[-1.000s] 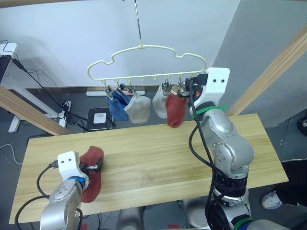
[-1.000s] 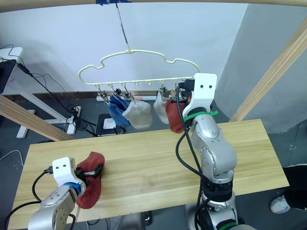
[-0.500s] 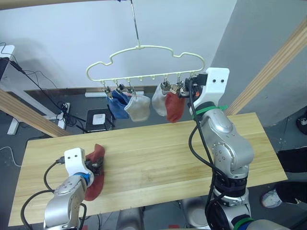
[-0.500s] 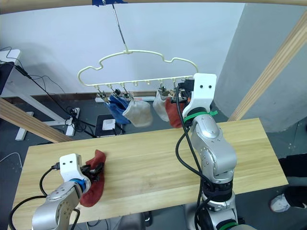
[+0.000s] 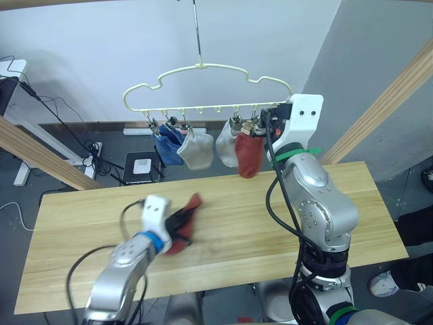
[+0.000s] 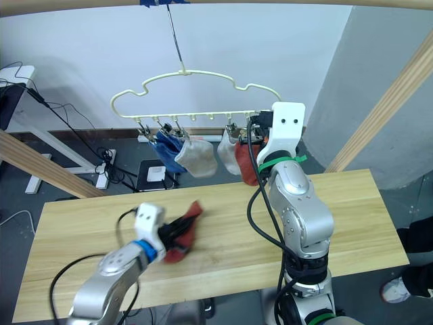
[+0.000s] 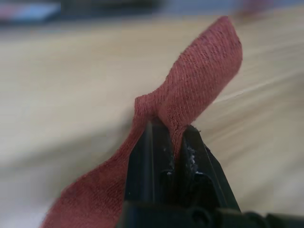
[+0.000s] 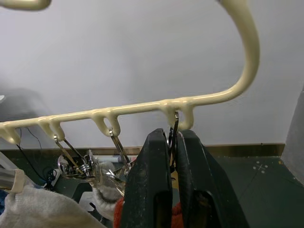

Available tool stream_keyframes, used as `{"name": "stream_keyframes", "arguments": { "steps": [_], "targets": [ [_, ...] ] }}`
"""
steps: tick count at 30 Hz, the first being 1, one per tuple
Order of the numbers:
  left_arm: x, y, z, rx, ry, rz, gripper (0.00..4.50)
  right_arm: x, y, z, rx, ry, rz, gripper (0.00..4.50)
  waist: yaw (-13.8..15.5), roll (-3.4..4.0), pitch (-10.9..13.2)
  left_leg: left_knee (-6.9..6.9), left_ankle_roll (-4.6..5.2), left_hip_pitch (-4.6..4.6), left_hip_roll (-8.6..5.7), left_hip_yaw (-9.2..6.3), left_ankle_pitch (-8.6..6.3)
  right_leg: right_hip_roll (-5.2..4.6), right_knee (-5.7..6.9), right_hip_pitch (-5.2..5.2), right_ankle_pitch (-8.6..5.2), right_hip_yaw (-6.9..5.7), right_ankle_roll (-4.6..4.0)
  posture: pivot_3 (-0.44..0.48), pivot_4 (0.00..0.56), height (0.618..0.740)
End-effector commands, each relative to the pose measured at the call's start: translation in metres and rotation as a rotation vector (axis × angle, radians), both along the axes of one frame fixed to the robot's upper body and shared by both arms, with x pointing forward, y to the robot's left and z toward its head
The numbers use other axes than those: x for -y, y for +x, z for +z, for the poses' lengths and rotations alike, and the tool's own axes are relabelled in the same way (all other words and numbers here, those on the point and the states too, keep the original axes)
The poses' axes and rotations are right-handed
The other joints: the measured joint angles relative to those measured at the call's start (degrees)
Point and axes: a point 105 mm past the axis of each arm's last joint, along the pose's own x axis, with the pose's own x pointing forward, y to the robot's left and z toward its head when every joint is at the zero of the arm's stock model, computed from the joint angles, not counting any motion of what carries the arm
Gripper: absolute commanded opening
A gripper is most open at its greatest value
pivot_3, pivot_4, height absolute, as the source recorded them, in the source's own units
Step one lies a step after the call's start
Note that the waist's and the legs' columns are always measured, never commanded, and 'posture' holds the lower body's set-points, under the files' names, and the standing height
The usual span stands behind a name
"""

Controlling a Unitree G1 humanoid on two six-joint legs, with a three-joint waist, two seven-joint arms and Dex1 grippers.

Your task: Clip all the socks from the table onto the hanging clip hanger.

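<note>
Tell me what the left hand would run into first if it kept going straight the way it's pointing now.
Probably the table top: the left hand, shut on the rust-red sock, points slanting down at the bare table. If it keeps straight on, it likely meets the wood first, though depth is unclear.

The worktop [image 5: 230, 210] is a long rectangular top of light wood planks, running crosswise under the hanging clip hanger [image 5: 203, 88]. A rust-red sock [image 5: 184, 218] is over its middle-left part, forward of the hanger, pinched in the left gripper [image 7: 171, 137]; its lower end is at the wood, though whether it rests there cannot be told.
</note>
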Motion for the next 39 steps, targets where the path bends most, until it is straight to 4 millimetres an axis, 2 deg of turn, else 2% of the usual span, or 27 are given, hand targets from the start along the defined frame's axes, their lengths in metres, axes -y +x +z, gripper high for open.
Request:
{"name": "stream_keyframes", "arguments": {
  "steps": [1,7,14,21,39],
  "targets": [
    [0.033,-0.004,0.023,0.096,-0.030,-0.184,0.01,-0.002,-0.010,0.022,0.086,0.015,0.014,0.00,-0.6,0.02,0.0,-0.02,0.00,0.04,0.00,0.03,0.00,0.01,0.01,0.00,0.00,0.02,0.00,-0.282,0.286,0.740],
    [0.077,0.019,0.050,0.232,-0.082,-0.271,0.01,0.000,-0.011,0.025,0.099,0.008,0.005,0.00,-0.9,0.01,0.0,-0.02,0.01,-0.01,-0.07,0.03,0.00,0.11,0.02,-0.03,0.00,0.01,0.00,-0.295,0.280,0.740],
    [0.108,0.048,0.068,0.324,-0.145,-0.201,0.01,0.001,-0.011,0.025,0.099,0.001,-0.003,0.00,-0.9,0.00,0.0,0.02,0.02,-0.02,-0.14,0.03,0.00,0.10,0.04,-0.02,0.01,0.00,0.01,-0.312,0.277,0.740],
    [0.118,0.058,0.076,0.346,-0.180,-0.159,0.01,0.002,-0.012,0.024,0.097,-0.002,-0.006,0.00,-1.2,0.00,0.0,0.03,0.02,-0.03,-0.15,0.04,0.00,0.13,0.04,-0.02,0.01,0.01,0.02,-0.317,0.277,0.740],
    [0.117,0.071,0.093,0.254,-0.292,-0.080,0.01,0.003,-0.011,0.022,0.091,-0.013,-0.010,0.00,-1.3,0.00,0.0,0.06,0.02,-0.04,-0.17,0.03,0.00,0.15,0.03,0.00,0.02,0.00,0.04,-0.324,0.284,0.740]
  ]
}}
